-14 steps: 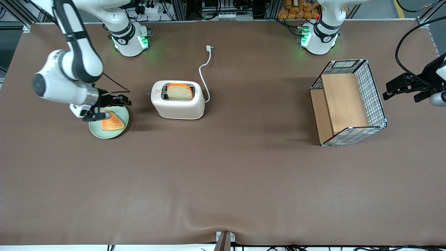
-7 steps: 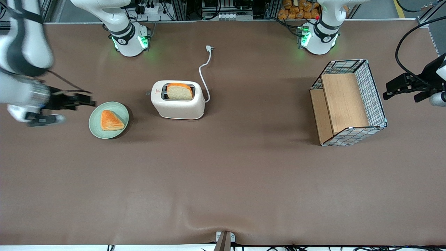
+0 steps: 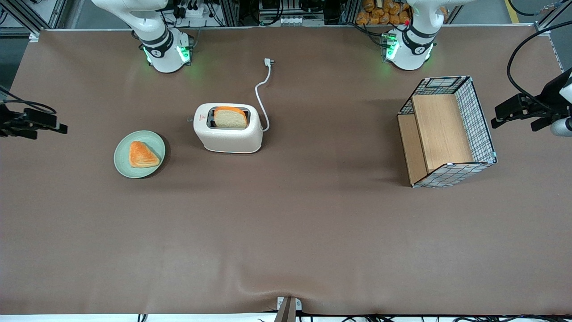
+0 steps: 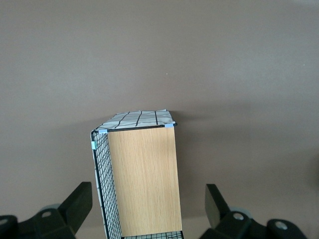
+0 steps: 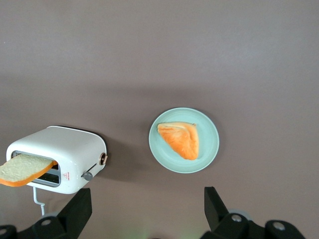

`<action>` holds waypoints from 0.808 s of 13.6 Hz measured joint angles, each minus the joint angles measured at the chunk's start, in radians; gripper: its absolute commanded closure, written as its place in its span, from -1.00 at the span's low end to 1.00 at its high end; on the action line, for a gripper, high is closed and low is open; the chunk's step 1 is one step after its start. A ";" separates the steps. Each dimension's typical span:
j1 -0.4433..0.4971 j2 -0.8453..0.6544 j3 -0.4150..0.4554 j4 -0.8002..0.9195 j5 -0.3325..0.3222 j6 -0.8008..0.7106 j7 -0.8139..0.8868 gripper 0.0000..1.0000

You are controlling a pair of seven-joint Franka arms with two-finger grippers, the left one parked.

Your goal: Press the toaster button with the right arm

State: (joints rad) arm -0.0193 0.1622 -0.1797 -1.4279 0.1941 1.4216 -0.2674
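Observation:
The cream-white toaster (image 3: 228,132) (image 5: 60,157) stands mid-table with a slice of bread (image 3: 230,117) in its top slot. The toaster button (image 3: 190,119) (image 5: 87,176), a small grey knob, sticks out of the narrow end that faces the plate. My right arm's gripper (image 3: 51,125) (image 5: 147,211) hangs at the working arm's end of the table, well apart from the toaster, with the plate between them. Its fingers (image 5: 79,206) stand wide apart, open and holding nothing. Most of the right arm is out of view.
A pale green plate (image 3: 123,162) (image 5: 209,149) with an orange pastry (image 3: 142,154) lies beside the toaster's button end. The white cord and plug (image 3: 267,61) run from the toaster toward the arm bases. A wire basket with wooden shelves (image 3: 447,132) (image 4: 142,179) stands toward the parked arm's end.
My right gripper has pulled back from above the plate toward the working arm's end of the table, and now shows only at the front view's edge. The toaster, bread and plate have not moved.

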 measured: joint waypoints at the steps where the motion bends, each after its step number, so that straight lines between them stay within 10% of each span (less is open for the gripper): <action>1: 0.000 0.005 0.006 0.038 -0.003 -0.022 0.000 -1.00; 11: 0.000 -0.143 0.054 0.033 -0.084 -0.054 0.203 -1.00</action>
State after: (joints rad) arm -0.0196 0.0189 -0.1254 -1.3949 0.1102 1.3676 -0.0643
